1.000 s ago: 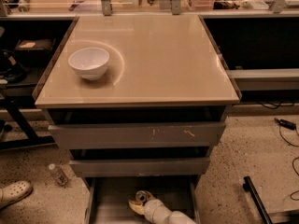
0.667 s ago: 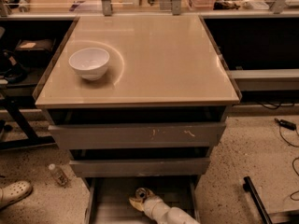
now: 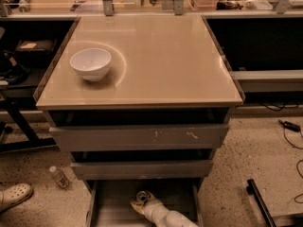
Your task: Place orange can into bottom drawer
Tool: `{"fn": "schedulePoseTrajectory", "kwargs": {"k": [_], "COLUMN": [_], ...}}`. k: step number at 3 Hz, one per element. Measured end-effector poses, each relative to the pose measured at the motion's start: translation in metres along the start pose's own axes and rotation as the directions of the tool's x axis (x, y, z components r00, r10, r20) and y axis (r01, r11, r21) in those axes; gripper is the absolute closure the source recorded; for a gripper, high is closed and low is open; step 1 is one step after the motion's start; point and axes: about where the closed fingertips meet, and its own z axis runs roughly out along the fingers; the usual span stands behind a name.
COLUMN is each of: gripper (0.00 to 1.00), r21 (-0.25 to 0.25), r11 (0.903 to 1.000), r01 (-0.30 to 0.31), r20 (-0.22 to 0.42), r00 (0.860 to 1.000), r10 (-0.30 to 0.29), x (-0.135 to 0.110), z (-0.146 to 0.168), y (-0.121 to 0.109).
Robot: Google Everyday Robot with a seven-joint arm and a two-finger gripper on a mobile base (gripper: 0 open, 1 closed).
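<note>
The bottom drawer (image 3: 113, 207) is pulled out at the foot of the grey cabinet, a shallow grey tray with low side walls. My gripper (image 3: 140, 203), on the end of a white arm (image 3: 165, 217), reaches into it from the bottom edge of the view. It is shut on the orange can (image 3: 141, 197), whose silver top faces up and back, low inside the drawer near its middle. The gripper hides most of the can's body.
A white bowl (image 3: 90, 63) stands on the beige cabinet top (image 3: 161, 56). The widest drawer (image 3: 139, 137) and the middle drawer (image 3: 142, 169) are slightly out above the bottom one. A small clear bottle (image 3: 59, 177) and a white shoe (image 3: 14, 196) lie on the floor at left. A black bar (image 3: 258, 202) lies at right.
The gripper and can have shifted slightly left and back inside the bottom drawer. Nothing else has moved.
</note>
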Motion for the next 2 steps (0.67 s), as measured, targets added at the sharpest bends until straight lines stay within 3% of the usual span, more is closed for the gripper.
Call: {"fn": "schedulePoseTrajectory", "kwargs": {"k": [1,2], "gripper": [0.82,0.59], "r21": [0.0,0.0], "r11": [1.0,1.0], "r01": [0.0,0.0], "r20": [0.0,0.0], "r00": [1.0,1.0], "r10": [0.0,0.0], "x": [-0.0002,-0.0002], "z": [-0.0001,-0.0001], "y": [0.0001,0.0001]}}
